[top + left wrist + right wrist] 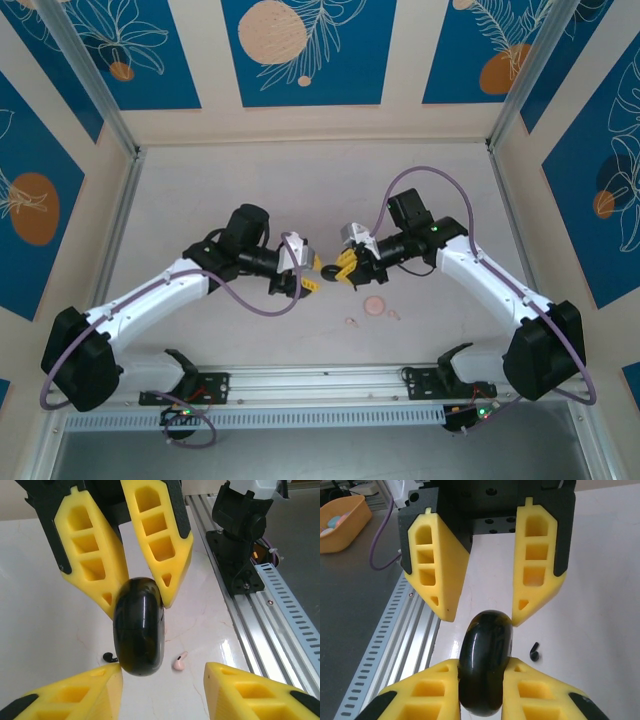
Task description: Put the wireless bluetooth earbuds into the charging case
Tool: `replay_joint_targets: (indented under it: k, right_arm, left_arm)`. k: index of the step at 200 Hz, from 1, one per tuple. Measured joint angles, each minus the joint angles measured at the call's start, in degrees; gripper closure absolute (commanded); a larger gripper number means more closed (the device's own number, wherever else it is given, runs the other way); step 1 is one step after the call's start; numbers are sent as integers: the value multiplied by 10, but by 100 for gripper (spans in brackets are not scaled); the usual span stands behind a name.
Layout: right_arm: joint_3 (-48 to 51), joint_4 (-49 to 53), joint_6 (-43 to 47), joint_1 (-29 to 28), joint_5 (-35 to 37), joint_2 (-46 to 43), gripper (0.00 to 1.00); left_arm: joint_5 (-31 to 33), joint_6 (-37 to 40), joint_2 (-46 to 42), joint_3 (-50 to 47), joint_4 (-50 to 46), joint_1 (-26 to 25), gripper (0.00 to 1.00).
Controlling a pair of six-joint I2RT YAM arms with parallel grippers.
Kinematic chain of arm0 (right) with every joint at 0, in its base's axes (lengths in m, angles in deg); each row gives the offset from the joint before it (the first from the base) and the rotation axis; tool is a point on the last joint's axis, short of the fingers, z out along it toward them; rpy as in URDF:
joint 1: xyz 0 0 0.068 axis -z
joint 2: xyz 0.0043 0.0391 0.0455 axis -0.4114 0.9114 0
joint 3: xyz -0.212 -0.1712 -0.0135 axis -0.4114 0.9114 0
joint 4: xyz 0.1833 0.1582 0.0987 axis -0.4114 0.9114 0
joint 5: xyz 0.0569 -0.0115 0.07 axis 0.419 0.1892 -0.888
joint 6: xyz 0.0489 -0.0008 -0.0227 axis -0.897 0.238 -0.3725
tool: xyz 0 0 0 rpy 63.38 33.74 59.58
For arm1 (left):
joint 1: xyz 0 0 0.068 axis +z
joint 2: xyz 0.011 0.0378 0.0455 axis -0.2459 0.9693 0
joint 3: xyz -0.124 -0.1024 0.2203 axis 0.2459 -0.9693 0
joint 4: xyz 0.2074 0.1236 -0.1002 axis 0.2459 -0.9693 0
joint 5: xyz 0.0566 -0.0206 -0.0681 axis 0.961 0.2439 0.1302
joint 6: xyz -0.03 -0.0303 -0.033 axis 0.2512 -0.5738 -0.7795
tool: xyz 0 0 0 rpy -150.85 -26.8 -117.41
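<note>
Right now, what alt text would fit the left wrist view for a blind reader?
A black round case is clamped by the right gripper, which enters from the top edge, while the left gripper stands open about its lower end. A pink earbud and a black earbud lie on the white table.

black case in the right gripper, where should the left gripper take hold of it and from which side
Probably the free half of the black case that sticks out past the right gripper, pinched across its two broad faces. Come head-on from the side opposite that gripper: the case sits edge-on to the left gripper, whose open fingers stand either side of it.
</note>
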Motion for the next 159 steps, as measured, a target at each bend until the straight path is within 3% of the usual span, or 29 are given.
replay_joint_targets:
  k: [38, 70, 107, 145, 159]
  right_arm:
    - [-10, -3, 1, -12, 0, 14, 82]
    - [-17, -3, 1, -18, 0, 24, 82]
    - [-19, -2, 2, -22, 0, 31, 82]
    - [-22, 0, 2, -25, 0, 35, 81]
    - [-23, 1, 2, -25, 0, 37, 74]
  left_arm:
    - [0, 9, 14, 14, -14, -2, 56]
    - [0, 10, 16, 14, -17, -3, 64]
    - [2, 11, 17, 14, -19, -3, 66]
    - [8, 10, 17, 14, -20, -3, 80]
    - [11, 10, 17, 14, -21, -3, 85]
